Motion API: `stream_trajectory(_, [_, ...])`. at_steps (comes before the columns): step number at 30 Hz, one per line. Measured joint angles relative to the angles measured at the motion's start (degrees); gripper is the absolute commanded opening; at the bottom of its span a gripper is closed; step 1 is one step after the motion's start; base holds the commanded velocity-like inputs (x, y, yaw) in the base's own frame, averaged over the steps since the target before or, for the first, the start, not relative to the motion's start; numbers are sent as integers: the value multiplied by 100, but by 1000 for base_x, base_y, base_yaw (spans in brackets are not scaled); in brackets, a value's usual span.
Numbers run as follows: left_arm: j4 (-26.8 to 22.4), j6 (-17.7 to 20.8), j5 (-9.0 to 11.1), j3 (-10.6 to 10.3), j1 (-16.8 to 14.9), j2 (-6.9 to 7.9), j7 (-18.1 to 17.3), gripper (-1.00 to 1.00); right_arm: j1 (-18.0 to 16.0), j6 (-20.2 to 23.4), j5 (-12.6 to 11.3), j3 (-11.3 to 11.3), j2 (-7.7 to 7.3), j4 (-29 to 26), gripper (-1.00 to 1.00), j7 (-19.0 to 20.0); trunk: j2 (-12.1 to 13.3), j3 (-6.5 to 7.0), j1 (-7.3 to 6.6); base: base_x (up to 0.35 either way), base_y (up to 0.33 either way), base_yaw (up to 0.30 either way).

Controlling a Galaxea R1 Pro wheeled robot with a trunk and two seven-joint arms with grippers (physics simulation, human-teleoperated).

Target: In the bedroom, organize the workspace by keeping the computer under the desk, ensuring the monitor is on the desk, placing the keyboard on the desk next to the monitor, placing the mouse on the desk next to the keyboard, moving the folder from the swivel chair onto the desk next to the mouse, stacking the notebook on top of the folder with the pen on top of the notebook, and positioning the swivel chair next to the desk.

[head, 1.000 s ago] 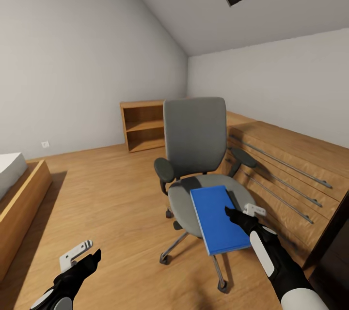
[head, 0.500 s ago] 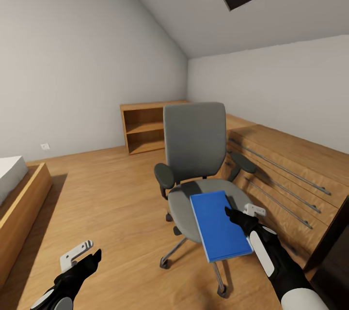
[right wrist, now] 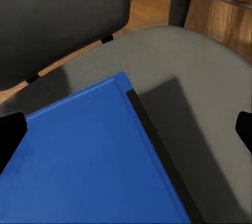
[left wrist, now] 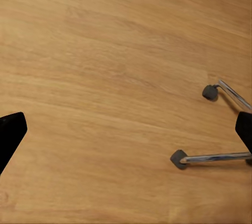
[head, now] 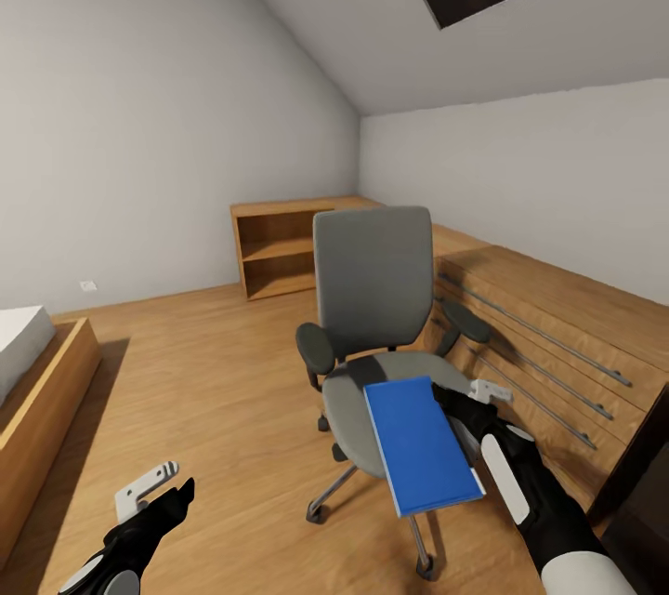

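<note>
Blue folder [head: 421, 446] now sits lower in head view than 1 s ago, along w/ swivel chair [head: 376, 297] and skylight; whole scene shifts together, so the camera tilts up, folder itself hasn't moved rel. to the chair. It lies flat over the seat's front edge, near end overhanging. Right gripper [head: 469, 395] is at folder's right edge, fingers spread wide in wrist view [right wrist: 126, 124], nothing held. Left gripper [head: 158, 488] hangs low over bare floor [left wrist: 105, 66], also wide open. Grasp not made yet; folder pickup is prob next
</note>
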Motion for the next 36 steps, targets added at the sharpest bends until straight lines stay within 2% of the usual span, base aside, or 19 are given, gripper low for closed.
stream_trajectory(4, [0, 0, -3, 4, 0, 2, 0, 100, 28, 276, -7, -22, -8, -557, 100, -2, 161, 72, -88, 0, 0, 0])
stream_trajectory(5, [0, 0, -3, 6, 0, 3, 0, 100, 73, 483, -17, -42, -8, -890, 100, -5, 200, 90, -110, 0, 0, 0])
stream_trajectory(9, [0, 0, -2, 8, 0, 4, 0, 100, 249, 916, -36, -98, -8, -1495, 100, -11, 361, 161, -198, 0, 0, 0])
stream_trajectory(13, [0, 0, 1, 9, 0, 4, 0, 100, 441, 1297, -136, -315, 3, -1892, 100, -11, 522, 233, -285, 0, 0, 0])
stream_trajectory(14, [-1, 0, 1, 12, 0, 4, 0, 100, 551, 1460, -456, -477, 11, -2063, 100, -3, 523, 233, -286, 0, 0, 0])
stream_trajectory(15, [0, 0, 1, 14, 0, 4, 0, 100, 581, 1492, -608, -510, 9, -2096, 100, 0, 523, 233, -286, 0, 0, 0])
stream_trajectory(17, [0, 2, 2, 16, 0, 4, 0, 100, 603, 1517, -766, -536, 5, -2119, 100, 6, 523, 233, -286, 0, 0, 0])
stream_trajectory(23, [0, 4, 4, 17, 0, 4, 0, 100, 620, 1573, -943, -557, 2, -2155, 100, 15, 523, 233, -286, 0, 0, 0])
stream_trajectory(26, [0, 6, 3, 17, 0, 4, 0, 100, 625, 1626, -1135, -575, 1, -2178, 100, 18, 523, 233, -286, 0, 0, 0])
stream_trajectory(27, [0, 8, 4, 18, 0, 4, 0, 100, 627, 1653, -1366, -581, 1, -2199, 100, 19, 523, 234, -286, 0, 0, 0])
stream_trajectory(31, [0, 9, 4, 18, 0, 4, 0, 100, 627, 1674, -1757, -586, -4, -2214, 100, 15, 523, 233, -286, 0, 0, 0])
stream_trajectory(34, [0, 3, 4, 18, 0, 4, 0, 100, 629, 1688, -1966, -589, -8, -2215, 100, 13, 523, 233, -286, -3, 2, 0])
stream_trajectory(36, [0, 2, 4, 18, 0, 4, 0, 100, 629, 1689, -1985, -592, -8, -2213, 100, 13, 523, 234, -286, -124, 113, -110])
